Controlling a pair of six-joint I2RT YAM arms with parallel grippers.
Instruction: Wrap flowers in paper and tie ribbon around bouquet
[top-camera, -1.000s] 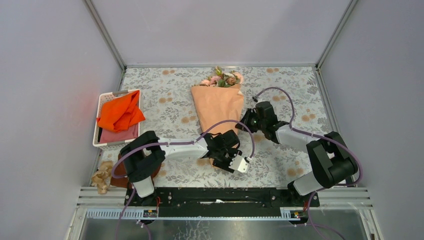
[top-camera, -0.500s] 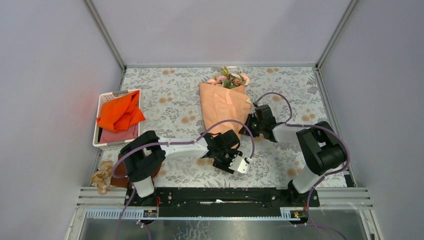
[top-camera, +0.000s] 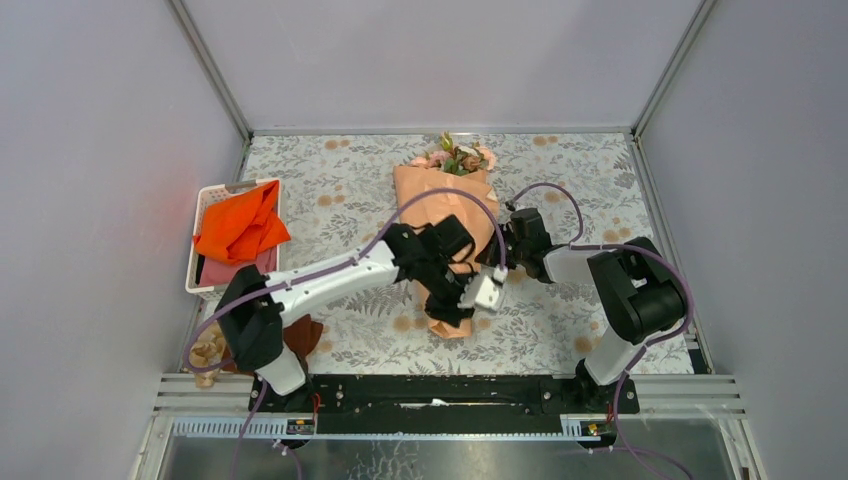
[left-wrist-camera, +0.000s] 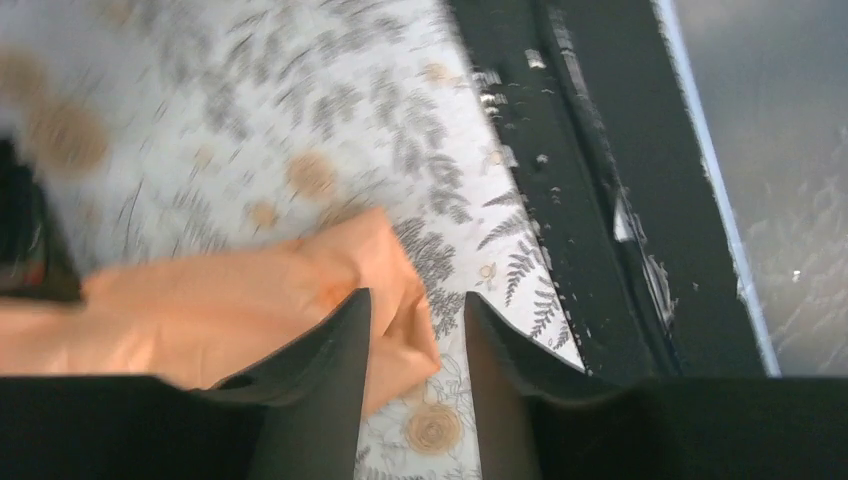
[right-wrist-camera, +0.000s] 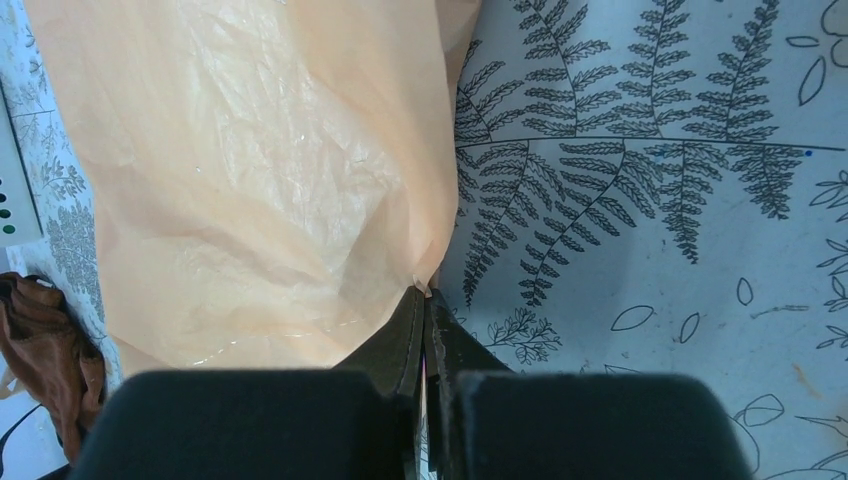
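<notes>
Left wrist: bouquet (left-wrist-camera: 230, 310) tail below fingers (left-wrist-camera: 320, 400)

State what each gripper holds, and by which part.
Right gripper pinches the paper at its side edge. Left gripper holds nothing; its open jaws hover above the tail of the bouquet.

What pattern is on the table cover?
Grey fern leaves printed on a white table cover; sharpest in right wrist view.

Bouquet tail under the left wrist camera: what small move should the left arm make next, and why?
Probably lower the left end effector to the tail of the bouquet before closing. Its jaws stand open well above the narrow paper end, while the right end effector pinches the paper's side edge; gripping the tail should keep the cone gathered.
</notes>
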